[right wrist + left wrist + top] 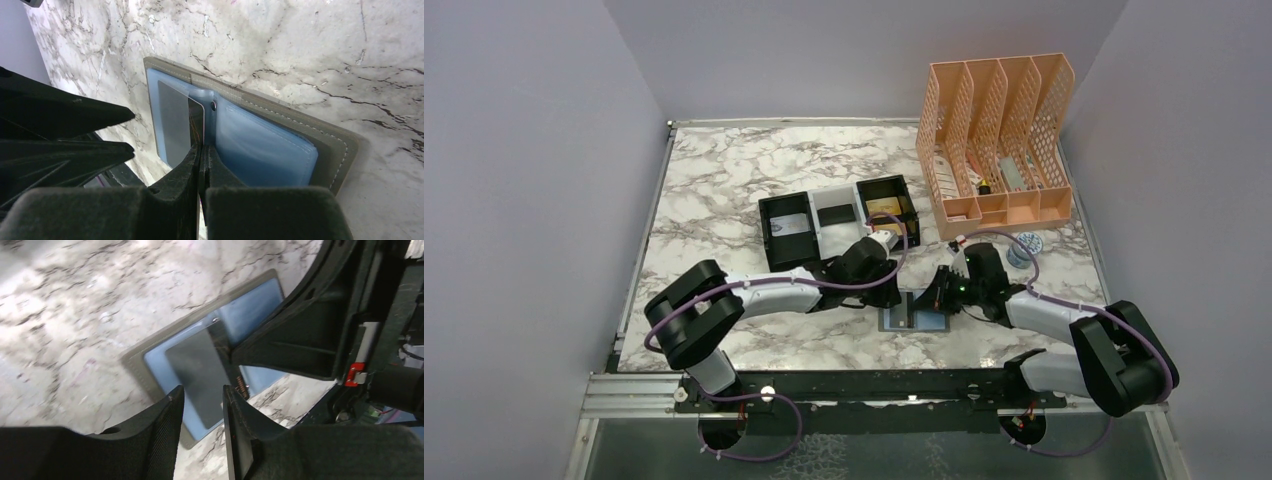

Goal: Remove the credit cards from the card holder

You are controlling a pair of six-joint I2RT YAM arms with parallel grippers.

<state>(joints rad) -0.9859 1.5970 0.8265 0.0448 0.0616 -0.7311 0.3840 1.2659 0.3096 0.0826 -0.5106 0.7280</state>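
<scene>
Where card holder (280, 145) lies open, blue-grey inside up, near table's (724, 190) front edge, right gripper (202, 149) pinches a dark credit card (196, 122); left gripper (202, 394) fingers apart above; three-compartment tray (767, 232) well behind.

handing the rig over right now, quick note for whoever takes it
Left gripper: open, low over the end of the dark card; contact unclear.
Right gripper: shut on that card's edge, by the fold of the card holder.
Holder lies open on the table, the card partly in its clear sleeve.
Done: holder open, card gripped. Left: draw it out; right pocket's contents unclear.
</scene>
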